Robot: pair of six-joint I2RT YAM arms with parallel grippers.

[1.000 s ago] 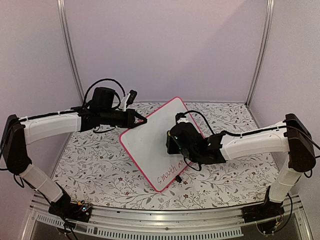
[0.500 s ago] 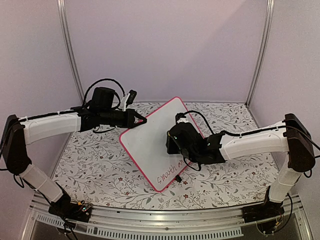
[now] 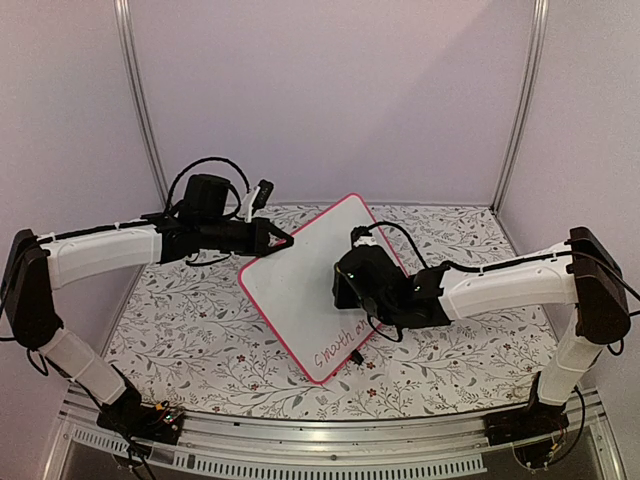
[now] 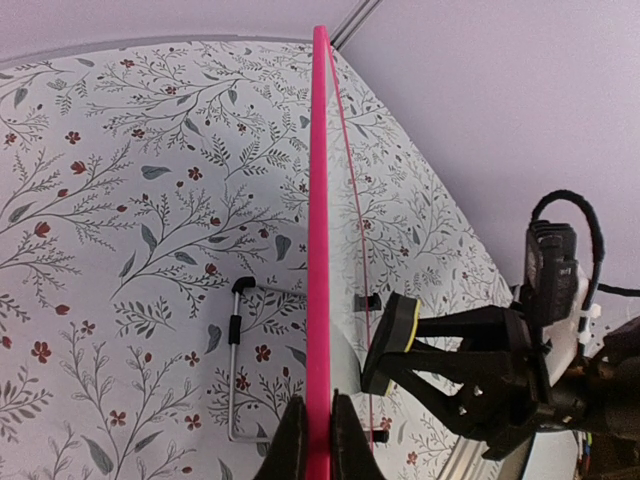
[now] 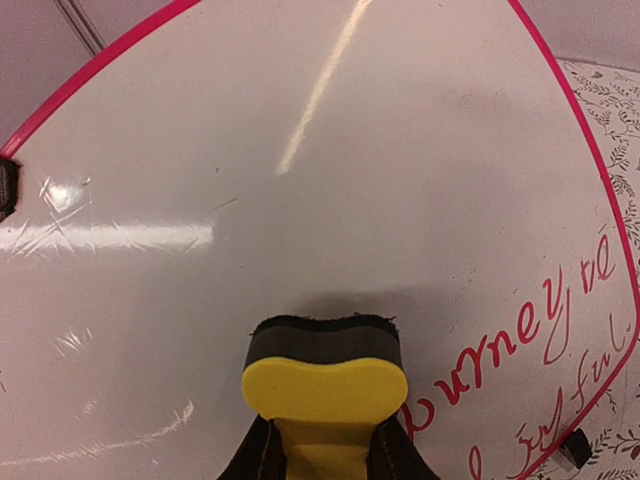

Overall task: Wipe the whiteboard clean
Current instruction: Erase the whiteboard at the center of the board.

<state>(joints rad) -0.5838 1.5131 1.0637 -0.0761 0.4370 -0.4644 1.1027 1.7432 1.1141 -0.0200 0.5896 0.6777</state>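
Right, mid-wipe, I'd judge: the whiteboard (image 3: 300,290) stands tilted in the middle of the table (image 3: 200,330), with the left gripper (image 4: 318,440) clamped tight on its pink frame. The right gripper (image 5: 325,455) is closed on the yellow eraser (image 5: 325,385) — felt apparently against bare board, just beside the red writing (image 5: 530,340). Next comes a firm sweep over those words — pressure even.

Mid-tabletop, the tilted whiteboard (image 3: 296,290) bars your path, its rim pinched in the left end effector (image 3: 285,240). The right end effector (image 5: 322,455), clamping a yellow eraser (image 5: 325,385), crowds its face. Open tabletop (image 3: 180,335) lies to the left.
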